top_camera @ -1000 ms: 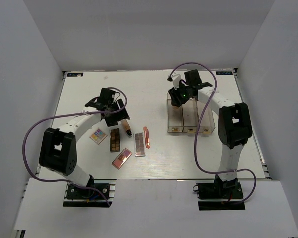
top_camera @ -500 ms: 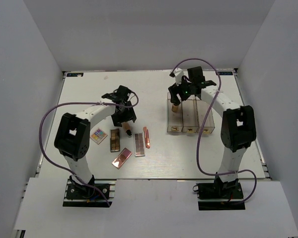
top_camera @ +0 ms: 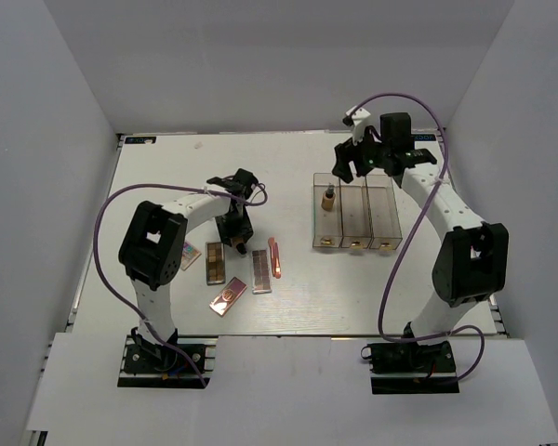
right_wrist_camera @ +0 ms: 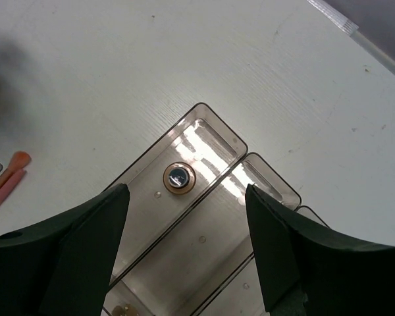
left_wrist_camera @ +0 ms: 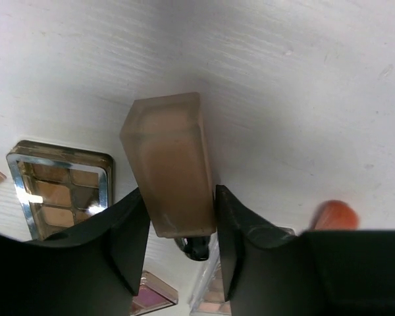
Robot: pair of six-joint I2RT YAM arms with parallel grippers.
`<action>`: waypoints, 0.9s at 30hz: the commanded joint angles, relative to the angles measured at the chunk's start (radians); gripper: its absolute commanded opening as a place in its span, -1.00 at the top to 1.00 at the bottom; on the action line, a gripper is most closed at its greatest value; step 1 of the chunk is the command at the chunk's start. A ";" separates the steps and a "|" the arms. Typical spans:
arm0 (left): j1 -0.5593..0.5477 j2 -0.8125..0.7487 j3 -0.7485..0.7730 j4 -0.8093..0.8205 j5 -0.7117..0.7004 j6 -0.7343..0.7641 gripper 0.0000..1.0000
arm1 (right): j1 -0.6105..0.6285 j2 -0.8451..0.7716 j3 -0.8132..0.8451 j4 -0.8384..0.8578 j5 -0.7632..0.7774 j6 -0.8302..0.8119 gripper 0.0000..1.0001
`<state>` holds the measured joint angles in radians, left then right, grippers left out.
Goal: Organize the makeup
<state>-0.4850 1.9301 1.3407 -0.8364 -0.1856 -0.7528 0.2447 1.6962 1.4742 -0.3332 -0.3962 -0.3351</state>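
the tube [left_wrist_camera: 171, 164] is clamped near its cap end by the left claw [left_wrist_camera: 180, 220], at the left of the table [top_camera: 167, 167]. palettes [top_camera: 216, 263], a stick [top_camera: 275, 257] and a compact [top_camera: 228, 297] are laid close by. a bottle [right_wrist_camera: 179, 178] is stood in the left compartment of the box [right_wrist_camera: 217, 120]; above it the right claw [right_wrist_camera: 187, 224] is spread wide, empty. the tube's pick-up is judged in hand; a lift and a carry right to the box are called for next.
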 commanded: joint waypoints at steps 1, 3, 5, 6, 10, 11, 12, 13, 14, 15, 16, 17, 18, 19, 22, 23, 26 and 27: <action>-0.003 -0.014 0.046 0.002 -0.029 -0.002 -0.03 | -0.016 -0.052 -0.028 0.028 -0.046 0.033 -0.54; -0.003 -0.011 0.052 0.002 -0.031 -0.002 0.16 | -0.024 -0.069 -0.047 0.034 -0.068 0.041 -0.54; -0.003 -0.019 0.057 0.005 -0.031 0.001 0.27 | -0.028 -0.090 -0.058 0.039 -0.095 0.048 -0.54; -0.003 -0.023 0.061 0.008 -0.026 0.004 0.29 | -0.028 -0.096 -0.064 0.039 -0.104 0.050 -0.54; -0.012 -0.075 0.086 0.059 0.021 0.041 0.42 | -0.047 -0.141 -0.103 0.054 -0.144 0.061 -0.53; -0.012 -0.085 0.092 0.077 0.046 0.078 0.44 | -0.048 -0.157 -0.110 0.059 -0.156 0.064 -0.53; -0.026 -0.092 0.101 0.094 0.102 0.095 0.48 | -0.054 -0.165 -0.115 0.065 -0.161 0.064 -0.52; -0.039 -0.106 0.119 0.138 0.141 0.116 0.49 | -0.053 -0.174 -0.127 0.072 -0.164 0.068 -0.52; -0.049 -0.109 0.130 0.163 0.173 0.148 0.51 | -0.058 -0.187 -0.130 0.077 -0.167 0.073 -0.51; -0.049 -0.111 0.146 0.184 0.220 0.161 0.51 | -0.062 -0.193 -0.133 0.080 -0.165 0.076 -0.49; -0.065 -0.112 0.176 0.198 0.280 0.173 0.53 | -0.062 -0.194 -0.135 0.080 -0.165 0.079 -0.48; -0.084 -0.106 0.195 0.207 0.305 0.181 0.54 | -0.071 -0.201 -0.140 0.083 -0.161 0.084 -0.42; -0.093 -0.106 0.213 0.227 0.330 0.194 0.55 | -0.071 -0.204 -0.143 0.086 -0.159 0.085 -0.39; -0.102 -0.103 0.244 0.238 0.389 0.201 0.57 | -0.073 -0.207 -0.146 0.088 -0.155 0.090 -0.33; -0.138 -0.076 0.288 0.283 0.486 0.202 0.57 | -0.081 -0.216 -0.158 0.092 -0.145 0.102 -0.22; -0.154 -0.054 0.317 0.296 0.504 0.196 0.57 | -0.087 -0.222 -0.164 0.100 -0.142 0.105 -0.20; -0.179 -0.004 0.363 0.318 0.537 0.172 0.57 | -0.093 -0.233 -0.170 0.105 -0.133 0.113 -0.19; -0.193 0.010 0.373 0.321 0.543 0.168 0.57 | -0.099 -0.234 -0.172 0.105 -0.133 0.114 -0.19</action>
<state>-0.6525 1.9255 1.6588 -0.5770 0.2611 -0.5808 0.1585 1.5055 1.3079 -0.2691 -0.5282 -0.2417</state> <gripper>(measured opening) 0.480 0.596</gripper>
